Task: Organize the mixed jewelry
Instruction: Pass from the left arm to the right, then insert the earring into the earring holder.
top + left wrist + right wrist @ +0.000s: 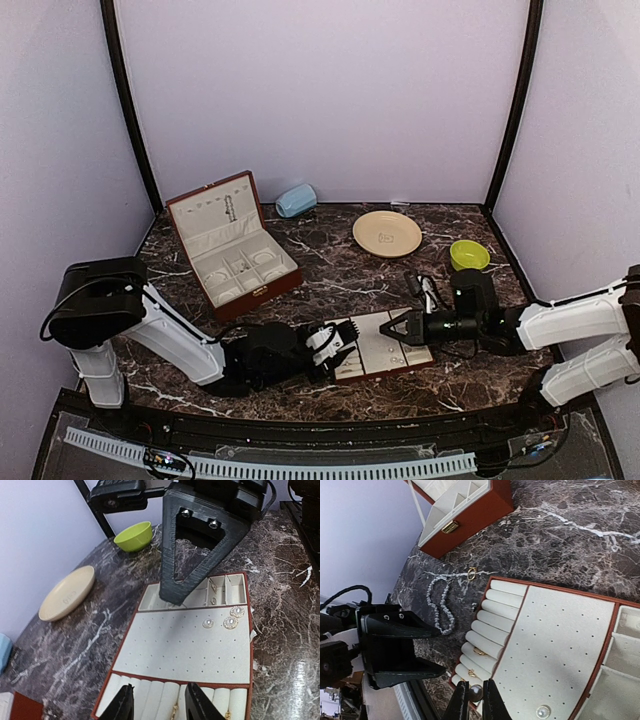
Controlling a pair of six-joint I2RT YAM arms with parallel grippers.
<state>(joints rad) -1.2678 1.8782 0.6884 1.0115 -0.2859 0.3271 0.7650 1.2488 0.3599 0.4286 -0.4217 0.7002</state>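
**Desk:** What sits closest to the arm bases?

**Photographer:** The left gripper (160,696), fingers apart and holding nothing, hangs low over the ring rolls at one end of the cream slotted tray (185,645). Two gold rings (479,651) are tucked between those rolls.

**Desk:** And the other arm?

**Photographer:** The right gripper (475,690) reaches in from the opposite end, facing the left one. Its fingers are pinched together on a small pearl stud (476,694), above the tray's perforated panel.

**Desk:** Where is the rest of the jewelry?

**Photographer:** Three round earrings (230,622) rest on the panel, close to the small compartments, which hold a few tiny pieces (214,587). The bead strand (441,605) lies curled on the marble table (340,270), just off the roll end of the tray and not touching it. A loose ring (471,573) lies on the marble beside the tray's corner.

**Desk:** Farther back?

**Photographer:** The red-brown box (260,292) stands open at left, lid raised. A cream plate (400,235) and a green bowl (469,254) sit toward the rear right, and a pale blue object (296,200) lies by the back wall
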